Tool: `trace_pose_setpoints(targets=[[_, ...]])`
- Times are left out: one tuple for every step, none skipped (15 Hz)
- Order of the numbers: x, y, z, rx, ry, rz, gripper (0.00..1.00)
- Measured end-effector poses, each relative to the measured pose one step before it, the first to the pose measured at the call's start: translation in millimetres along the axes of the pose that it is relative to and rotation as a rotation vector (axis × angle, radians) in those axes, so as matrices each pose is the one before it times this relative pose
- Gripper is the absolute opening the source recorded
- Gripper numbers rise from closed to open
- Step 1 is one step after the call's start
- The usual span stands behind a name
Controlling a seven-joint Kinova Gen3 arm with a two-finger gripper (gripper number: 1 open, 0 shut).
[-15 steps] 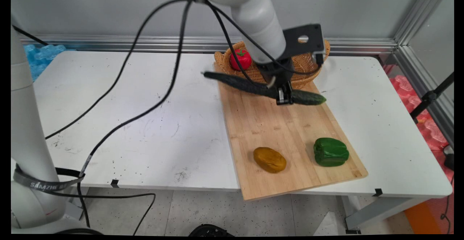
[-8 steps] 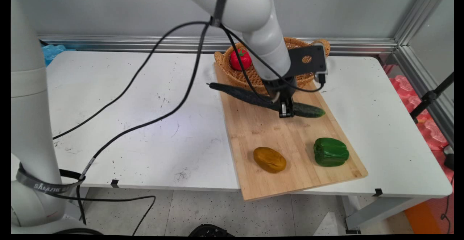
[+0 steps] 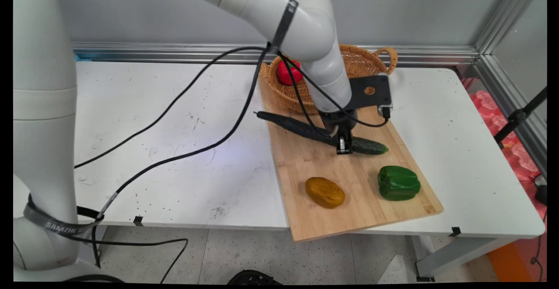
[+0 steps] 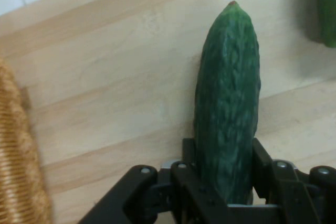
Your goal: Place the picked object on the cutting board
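Note:
My gripper (image 3: pixel 344 148) is shut on a long dark green cucumber (image 3: pixel 305 131), gripping it toward its right end. The cucumber lies slantwise low over the wooden cutting board (image 3: pixel 349 219), its left tip reaching past the board's left edge. In the hand view the cucumber (image 4: pixel 228 108) runs up between the two fingers (image 4: pixel 262 163), with the board (image 4: pixel 105 87) close beneath it. A brown potato (image 3: pixel 325 192) and a green bell pepper (image 3: pixel 398 183) sit on the board's near part.
A wicker basket (image 3: pixel 362 64) stands at the board's far end with a red tomato (image 3: pixel 289 71) inside; its edge (image 4: pixel 16 156) shows at the left of the hand view. Black cables (image 3: pixel 183 149) hang from the arm over the white table (image 3: pixel 153 118).
The gripper has come almost straight down with the cucumber, in front of the basket, to just above the board.

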State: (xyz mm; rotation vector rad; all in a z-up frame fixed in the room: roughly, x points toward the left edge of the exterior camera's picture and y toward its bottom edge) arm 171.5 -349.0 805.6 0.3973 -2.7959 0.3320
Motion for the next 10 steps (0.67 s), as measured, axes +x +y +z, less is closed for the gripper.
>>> trace_pose_setpoints(targets=[[-0.07,-0.51,4.25,-0.00388,-0.00096,0.00065,0.0],[-0.14,-0.54,2.48,-0.00192,-0.00017,0.00095,0.0],[0.03,-0.58,2.23,-0.0016,0.00036,0.00124,0.0],[0.2,-0.97,2.65,-0.00232,0.00192,0.00122,0.0],[-0.27,-1.43,3.34,-0.00659,0.00423,-0.00044,1.0],[-0.25,-0.73,0.69,-0.00297,0.00282,0.00008,1.0],[-0.38,-1.14,0.24,-0.00369,0.00523,0.00162,1.0],[-0.37,-1.49,-0.97,-0.00216,0.00623,0.00279,1.0],[-0.22,-1.39,-1.33,-0.00101,0.0055,0.00224,1.0],[-0.21,-1.33,-1.72,0.00019,0.00489,0.00146,1.0]])
